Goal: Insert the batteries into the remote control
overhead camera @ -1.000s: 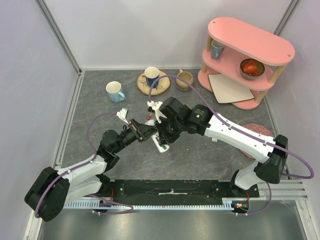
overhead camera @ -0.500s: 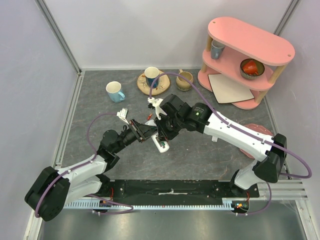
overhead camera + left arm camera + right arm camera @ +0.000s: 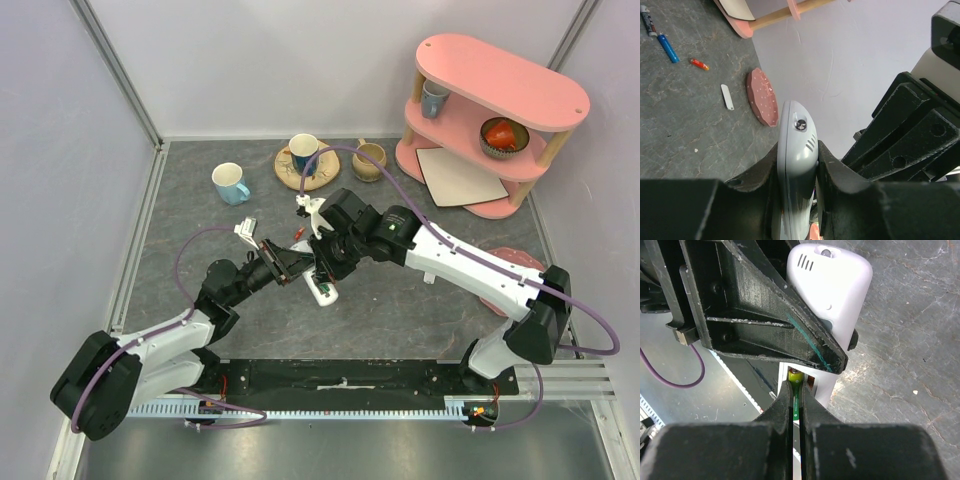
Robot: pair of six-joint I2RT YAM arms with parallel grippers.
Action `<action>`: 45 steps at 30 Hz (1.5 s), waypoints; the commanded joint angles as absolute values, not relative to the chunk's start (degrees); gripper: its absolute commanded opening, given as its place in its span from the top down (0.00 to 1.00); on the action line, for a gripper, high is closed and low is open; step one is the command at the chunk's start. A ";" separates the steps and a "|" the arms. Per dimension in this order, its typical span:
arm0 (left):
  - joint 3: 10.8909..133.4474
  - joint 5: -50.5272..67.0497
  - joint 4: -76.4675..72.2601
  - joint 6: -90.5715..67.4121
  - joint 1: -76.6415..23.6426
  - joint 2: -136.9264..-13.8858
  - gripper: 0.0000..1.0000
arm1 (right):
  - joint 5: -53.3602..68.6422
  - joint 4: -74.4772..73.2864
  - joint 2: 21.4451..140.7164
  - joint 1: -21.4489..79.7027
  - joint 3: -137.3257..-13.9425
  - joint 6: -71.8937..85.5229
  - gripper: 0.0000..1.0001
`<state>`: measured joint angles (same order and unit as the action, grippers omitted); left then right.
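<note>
My left gripper (image 3: 799, 149) is shut on the white remote control (image 3: 795, 165), holding it on edge above the table. In the top view the remote control (image 3: 323, 291) pokes out below both grippers. My right gripper (image 3: 795, 387) is shut on a thin green battery (image 3: 796, 380). The battery's yellow-green tip sits at the open slot in the remote control (image 3: 832, 280). One left finger (image 3: 765, 315) crosses above that slot. A blue battery (image 3: 667, 47), a red one (image 3: 699, 64) and a dark grey one (image 3: 647, 21) lie on the table.
A small white cover (image 3: 727, 96) lies beside a pink plate (image 3: 761, 97). A pink shelf (image 3: 495, 110) stands at the back right. Mugs (image 3: 230, 183) and a saucer (image 3: 307, 165) stand along the back. A white wall (image 3: 90, 150) bounds the left side.
The right gripper has edged slightly left and closer to the remote. The left arm has hardly moved and keeps its hold.
</note>
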<state>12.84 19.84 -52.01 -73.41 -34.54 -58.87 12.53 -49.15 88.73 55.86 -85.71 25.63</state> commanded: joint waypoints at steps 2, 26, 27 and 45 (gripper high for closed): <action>13.80 20.48 -59.50 -75.59 -35.77 -58.62 0.98 | 14.41 -41.84 88.24 55.63 -83.15 30.13 1.00; 13.80 17.14 -57.83 -74.80 -37.35 -56.16 0.98 | 10.63 -40.52 87.89 56.07 -81.91 33.40 0.85; 13.80 17.05 -57.83 -74.79 -37.35 -56.25 0.98 | 10.63 -40.60 87.80 56.07 -81.83 33.40 0.84; 13.80 16.17 -57.39 -74.18 -37.35 -57.22 0.98 | 9.41 -42.80 86.75 56.34 -83.40 33.66 0.63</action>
<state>12.23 16.29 -49.50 -73.34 -36.47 -58.19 11.60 -43.77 87.05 56.05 -80.84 33.89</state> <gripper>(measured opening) 0.334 0.340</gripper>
